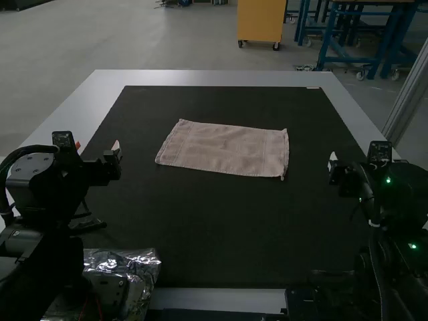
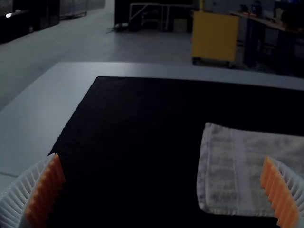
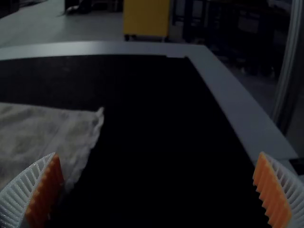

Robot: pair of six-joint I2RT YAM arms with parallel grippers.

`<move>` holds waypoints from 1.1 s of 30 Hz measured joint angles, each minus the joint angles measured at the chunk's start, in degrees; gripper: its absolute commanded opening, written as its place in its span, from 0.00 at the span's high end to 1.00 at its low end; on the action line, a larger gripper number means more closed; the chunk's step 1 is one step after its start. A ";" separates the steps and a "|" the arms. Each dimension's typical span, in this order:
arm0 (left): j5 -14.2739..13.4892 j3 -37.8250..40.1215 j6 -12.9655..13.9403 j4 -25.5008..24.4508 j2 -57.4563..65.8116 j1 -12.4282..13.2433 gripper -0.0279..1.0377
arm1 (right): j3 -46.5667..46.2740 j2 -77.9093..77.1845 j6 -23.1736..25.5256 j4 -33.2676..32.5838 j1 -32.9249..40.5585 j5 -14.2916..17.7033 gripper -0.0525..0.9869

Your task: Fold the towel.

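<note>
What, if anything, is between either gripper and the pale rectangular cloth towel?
Nothing visible. Only flat black mat separates the left white-ribbed, orange-padded gripper from the towel; same from the matching right gripper. Both open.

Watching remotely, I'm seeing a dim room, its grey floor (image 1: 167,40) stretching out behind the table (image 1: 214,78). A black mat (image 1: 214,234) is covering most of the grey tabletop. Beyond the far edge, a yellow cabinet (image 1: 261,20) is standing on casters (image 1: 276,47). To its right, blue benches (image 1: 328,37) are resting on wheels (I'm making out a wood-coloured top). A metal post (image 1: 408,87) is slanting beside the table, and a pale frame (image 2: 161,5) is standing farther back in the left wrist view.
</note>
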 measured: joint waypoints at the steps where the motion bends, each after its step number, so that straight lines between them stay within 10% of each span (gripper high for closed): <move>1: 0.00 0.00 0.00 0.00 0.00 0.00 0.06 | 0.00 0.00 0.00 0.00 -0.02 0.00 0.06; 13: 0.02 0.00 0.04 1.40 0.02 0.02 0.06 | 0.07 -0.11 0.00 10.58 0.00 0.02 0.07; 22: -1.57 0.00 1.53 13.55 0.02 0.00 0.08 | 0.07 -0.11 -3.58 13.62 0.00 0.33 0.07; 33: -0.37 0.00 25.66 17.27 0.02 0.00 0.08 | 0.04 -0.11 -20.52 18.58 0.00 -0.15 0.07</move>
